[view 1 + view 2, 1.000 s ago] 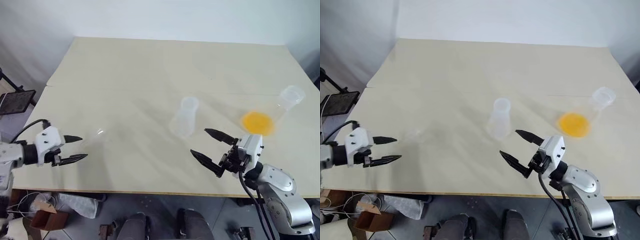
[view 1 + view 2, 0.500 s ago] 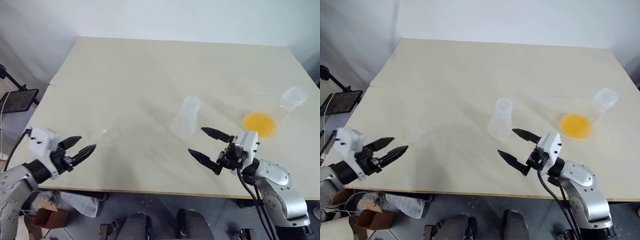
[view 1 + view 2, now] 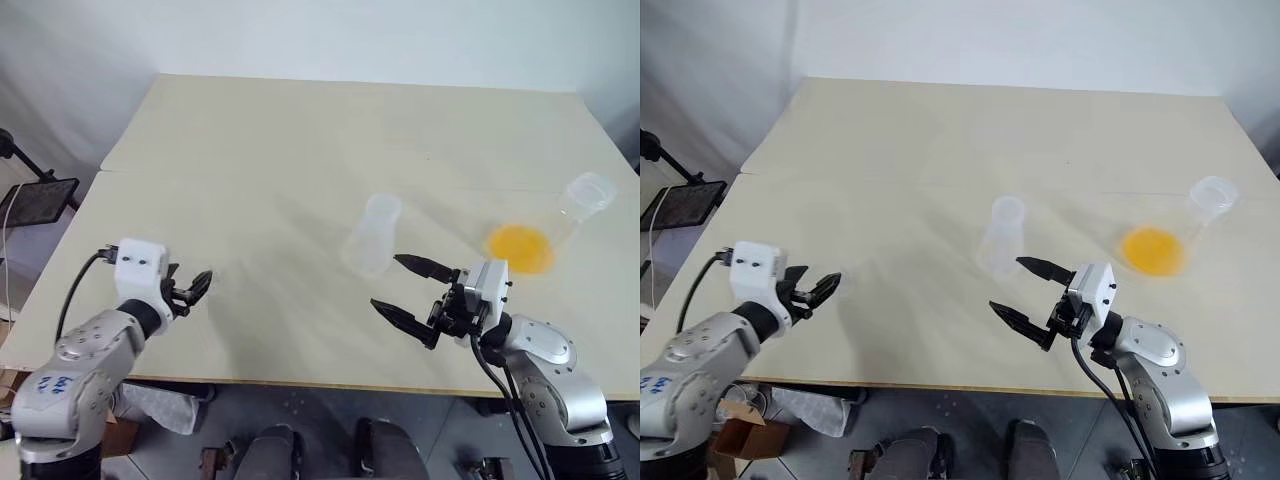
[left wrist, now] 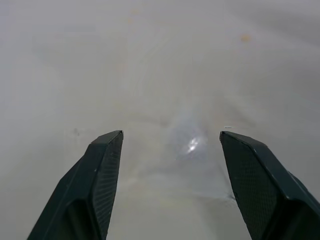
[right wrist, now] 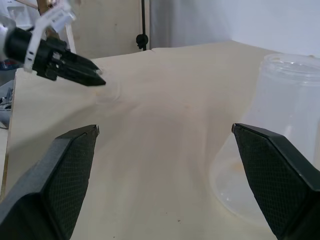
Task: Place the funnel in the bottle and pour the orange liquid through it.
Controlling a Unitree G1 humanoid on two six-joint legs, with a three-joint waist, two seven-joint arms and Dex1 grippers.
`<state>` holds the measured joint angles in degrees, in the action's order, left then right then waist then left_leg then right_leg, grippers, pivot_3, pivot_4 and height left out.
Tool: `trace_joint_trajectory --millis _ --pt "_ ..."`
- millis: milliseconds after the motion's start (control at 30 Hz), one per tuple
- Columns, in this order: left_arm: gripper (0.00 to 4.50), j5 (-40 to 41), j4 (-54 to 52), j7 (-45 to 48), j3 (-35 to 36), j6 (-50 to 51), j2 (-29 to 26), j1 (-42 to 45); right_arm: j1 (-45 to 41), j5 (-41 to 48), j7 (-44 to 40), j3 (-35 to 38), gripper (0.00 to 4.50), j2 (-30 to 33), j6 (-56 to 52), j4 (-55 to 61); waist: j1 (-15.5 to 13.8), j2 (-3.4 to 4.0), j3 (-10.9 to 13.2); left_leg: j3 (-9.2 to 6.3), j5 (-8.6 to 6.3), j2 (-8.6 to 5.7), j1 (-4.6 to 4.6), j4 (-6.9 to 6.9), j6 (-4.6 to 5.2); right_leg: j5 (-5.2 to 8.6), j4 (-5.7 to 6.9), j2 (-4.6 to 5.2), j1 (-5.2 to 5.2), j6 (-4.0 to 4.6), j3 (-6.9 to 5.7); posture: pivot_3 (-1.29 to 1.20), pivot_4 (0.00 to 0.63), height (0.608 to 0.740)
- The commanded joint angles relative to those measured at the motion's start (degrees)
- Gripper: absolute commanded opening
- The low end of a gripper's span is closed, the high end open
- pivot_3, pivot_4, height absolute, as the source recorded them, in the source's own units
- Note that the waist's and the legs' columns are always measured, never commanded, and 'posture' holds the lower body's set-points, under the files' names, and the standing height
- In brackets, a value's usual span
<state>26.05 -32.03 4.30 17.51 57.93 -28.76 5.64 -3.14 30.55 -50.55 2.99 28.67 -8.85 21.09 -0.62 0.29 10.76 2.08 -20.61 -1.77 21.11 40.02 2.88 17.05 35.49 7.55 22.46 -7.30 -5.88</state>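
1. Hovering lower left, the left gripper (image 3: pixel 197 285) stood open, jaws flanking the funnel (image 4: pixel 190 145).
2. Right gripper (image 3: pixel 400 290) gaped empty beside the centre bottle (image 3: pixel 371 236).
3. Orange liquid (image 3: pixel 517 244) sat right.

A pale table (image 3: pixel 300 130) carries three clear plastic things. The empty bottle (image 3: pixel 370 235) stands near the middle, a flask (image 3: pixel 560 215) holding orange liquid (image 3: pixel 517 245) stands to its right, and the funnel (image 4: pixel 192 142) lies far left.

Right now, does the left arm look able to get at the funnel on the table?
Probably yes. The left gripper is open, and the funnel lies on the table just ahead between its fingers, with nothing in between.
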Motion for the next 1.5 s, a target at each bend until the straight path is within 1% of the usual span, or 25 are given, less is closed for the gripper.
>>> trace_joint_trajectory --millis 33,200,367,467,600,767,900,1033,1267,1367,1500 --pt "3.27 -3.5 0.9 -1.9 -1.9 -1.4 0.7 1.6 -0.4 0.7 0.0 0.5 4.5 0.0 0.4 1.2 -0.2 0.0 0.0 0.0 0.0 0.0 -0.01 0.0 0.0 0.0 0.02 0.0 0.0 0.0 0.0 0.0 0.15 0.74" --pt "3.27 -5.3 0.2 -2.6 -1.8 -0.7 1.3 1.1 -0.7 0.7 0.0 0.5 4.5 -0.1 0.4 0.9 -0.3 0.0 0.0 0.0 0.0 0.01 0.0 -0.02 0.0 0.0 -0.01 0.01 0.01 0.0 0.0 0.0 0.15 0.74" --pt "3.27 -5.3 -1.5 0.1 0.8 -1.4 -0.6 -2.1 -1.1 0.7 -0.1 0.2 4.5 -0.2 0.4 0.6 -0.4 0.0 0.0 0.01 0.0 0.02 -0.01 -0.01 -0.01 0.0 -0.03 0.02 0.0 0.0 0.0 0.0 0.15 0.74" --pt "3.27 -4.9 -1.6 3.0 3.1 -4.0 -1.9 -4.5 -1.0 0.9 -0.1 0.1 4.5 -0.2 0.3 0.7 -0.4 0.01 0.0 0.01 -0.01 0.03 -0.01 -0.01 -0.03 0.0 -0.05 0.03 0.0 0.01 0.01 0.0 0.15 0.74" --pt "3.27 -4.6 -1.2 8.8 7.5 -6.9 -6.4 -8.9 -0.9 0.8 -0.2 -0.1 4.5 -0.3 0.4 0.6 -0.4 0.01 0.0 0.01 -0.02 0.08 0.0 -0.01 -0.06 0.01 -0.09 0.08 -0.01 0.03 0.01 0.0 0.15 0.74" --pt "3.27 -3.5 0.0 13.7 10.8 -10.1 -8.3 -11.2 -1.0 0.6 0.1 -0.8 4.5 -1.2 0.7 0.4 -0.6 0.02 0.0 0.01 -0.04 0.11 0.0 -0.02 -0.09 0.02 -0.19 0.14 -0.03 0.04 0.01 0.0 0.15 0.74" --pt "3.27 -4.3 0.9 18.1 12.4 -13.1 -10.5 -14.6 -0.4 0.1 0.3 -1.4 4.5 -2.3 1.2 0.4 -0.5 0.02 0.0 0.01 -0.06 0.14 0.01 -0.04 -0.13 0.02 -0.24 0.16 -0.02 0.04 0.01 0.0 0.15 0.74" --pt "3.27 -4.2 3.7 20.4 16.4 -15.3 -10.7 -17.9 0.2 -0.2 0.8 -2.0 4.5 -3.3 1.3 0.8 -0.4 0.05 0.0 0.03 -0.1 0.27 0.02 -0.1 -0.2 0.04 -0.37 0.12 -0.02 0.08 -0.01 0.0 0.15 0.74" --pt "3.27 -4.2 5.6 22.3 16.7 -16.9 -10.7 -18.2 0.0 0.1 1.0 -1.9 4.5 -3.0 1.1 1.1 -0.5 0.06 0.0 0.04 -0.11 0.35 0.03 -0.09 -0.22 0.07 -0.38 0.1 -0.03 0.13 -0.03 0.0 0.15 0.74" --pt "2.73 -4.3 6.7 22.7 16.5 -17.8 -10.3 -18.2 0.0 0.4 0.8 -1.6 4.5 -2.6 0.9 1.4 -0.4 0.06 0.0 0.04 -0.13 0.35 0.03 -0.1 -0.24 0.07 -0.39 0.1 -0.02 0.13 -0.03 0.0 0.15 0.74" --pt "1.47 -4.2 8.3 23.5 16.4 -19.1 -10.1 -18.4 -0.2 0.8 0.4 -0.8 4.5 -1.6 0.6 1.7 -0.4 0.07 0.0 0.04 -0.13 0.38 0.02 -0.12 -0.25 0.08 -0.38 0.09 -0.01 0.15 -0.04 0.0 0.15 0.74"
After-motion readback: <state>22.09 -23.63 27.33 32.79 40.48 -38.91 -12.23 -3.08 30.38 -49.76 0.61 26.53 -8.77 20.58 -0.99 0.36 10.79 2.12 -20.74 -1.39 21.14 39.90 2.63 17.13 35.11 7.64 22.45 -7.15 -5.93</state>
